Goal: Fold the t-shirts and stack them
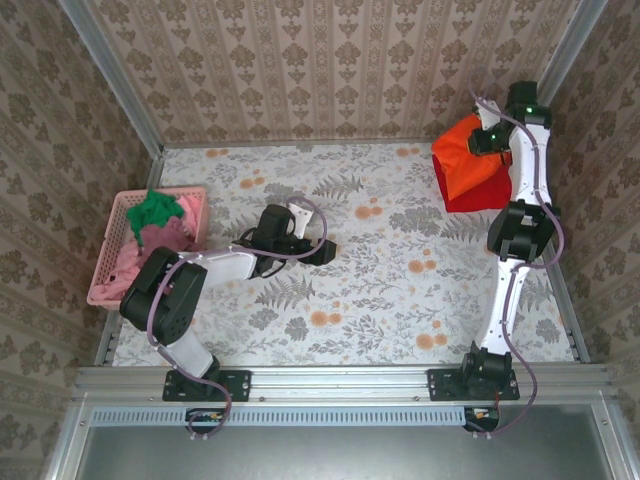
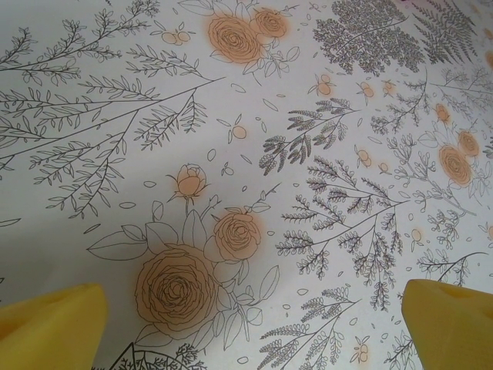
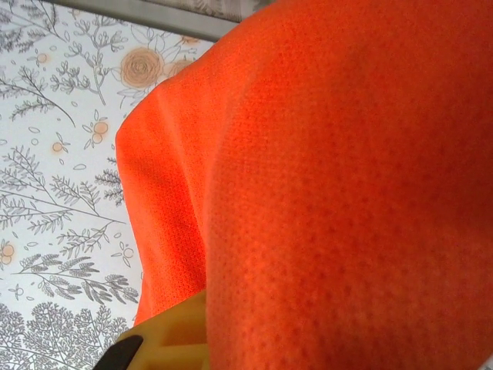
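The right gripper [image 1: 487,140] is closed on the orange t-shirt [image 1: 458,150] at the far right corner; the cloth hangs to its left, over the red t-shirt [image 1: 482,192]. The left gripper [image 1: 322,250] stands fully spread and empty above the table [image 1: 400,290], well apart from both shirts.

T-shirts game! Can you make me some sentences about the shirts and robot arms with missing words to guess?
1. The right gripper is shut on a t-shirt coloured bright ____.
2. In the pink basket, the top shirt is ____.
3. The left gripper hangs over the flowery table with its jaws ____.
Missing words: orange, green, open.
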Robot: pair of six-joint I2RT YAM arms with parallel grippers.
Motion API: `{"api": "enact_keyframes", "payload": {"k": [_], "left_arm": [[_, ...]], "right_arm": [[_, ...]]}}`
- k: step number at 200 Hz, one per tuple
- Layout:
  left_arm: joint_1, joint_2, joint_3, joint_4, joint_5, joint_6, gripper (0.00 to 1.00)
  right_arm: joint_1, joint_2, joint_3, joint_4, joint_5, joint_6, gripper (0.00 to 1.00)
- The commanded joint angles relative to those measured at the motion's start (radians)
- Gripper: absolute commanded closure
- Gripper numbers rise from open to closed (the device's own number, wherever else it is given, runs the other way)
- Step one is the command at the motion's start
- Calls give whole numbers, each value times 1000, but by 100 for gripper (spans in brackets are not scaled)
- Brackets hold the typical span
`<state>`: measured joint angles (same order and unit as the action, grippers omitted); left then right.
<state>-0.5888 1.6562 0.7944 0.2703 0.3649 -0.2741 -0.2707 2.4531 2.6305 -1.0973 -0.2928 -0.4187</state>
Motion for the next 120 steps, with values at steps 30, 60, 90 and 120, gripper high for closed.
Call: {"api": "enact_keyframes", "payload": {"k": [30,60,90,120], "left_arm": [[-6,26,2,18,1,19,0],[-6,24,4,15,1,20,0],[-6,21,0,9,-3,19,0],[-5,27,4,6,1,16,0]], "right_arm": [[-17,-61,24,8,-34,12,100],[-22,-33,21,-6,-39,12,100],[-30,-7,19,-3,-30,23,100],[-39,11,8,4,-16,37,100]]}}
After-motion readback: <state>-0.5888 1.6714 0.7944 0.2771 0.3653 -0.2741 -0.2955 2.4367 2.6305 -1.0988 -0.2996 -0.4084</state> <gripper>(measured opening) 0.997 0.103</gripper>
